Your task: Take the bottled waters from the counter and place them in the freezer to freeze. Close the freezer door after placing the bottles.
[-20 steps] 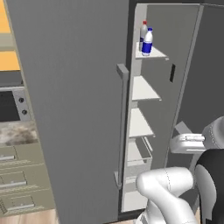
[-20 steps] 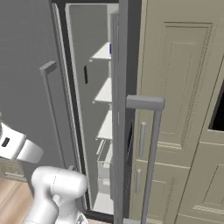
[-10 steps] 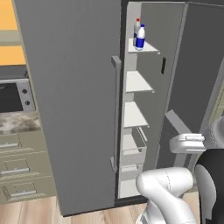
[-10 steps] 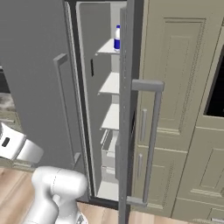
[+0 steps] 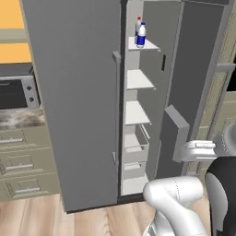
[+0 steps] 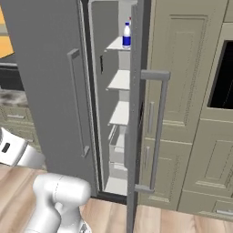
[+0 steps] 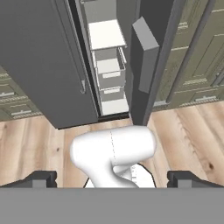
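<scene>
Both bottled waters stand on the top shelf of the freezer (image 5: 138,78): the blue-capped one (image 5: 141,36) in front, the red-capped one (image 5: 138,24) behind it. From the right they show as a blue-capped bottle (image 6: 127,36) high in the freezer (image 6: 119,82). The freezer door (image 5: 198,83) stands wide open; in the right base view the door (image 6: 136,113) is edge-on, its bar handle (image 6: 157,132) sticking out to the right. My gripper (image 7: 112,179) is open and holds nothing, its fingertips (image 7: 41,178) far apart, looking down at the floor before the freezer (image 7: 107,65). The counter (image 5: 20,119) lies at the left.
A bin (image 5: 174,133) juts from the inside of the freezer door. The other grey fridge door (image 5: 73,101) is shut. Drawers (image 5: 18,161) and an oven (image 5: 16,92) are at the left. Beige tall cabinets (image 6: 191,91) and a black wall oven (image 6: 223,77) stand on the right.
The whole picture has shifted, so the base has moved and the freezer now sits a little farther off. The bottles stay on the shelf, the door stays open.
</scene>
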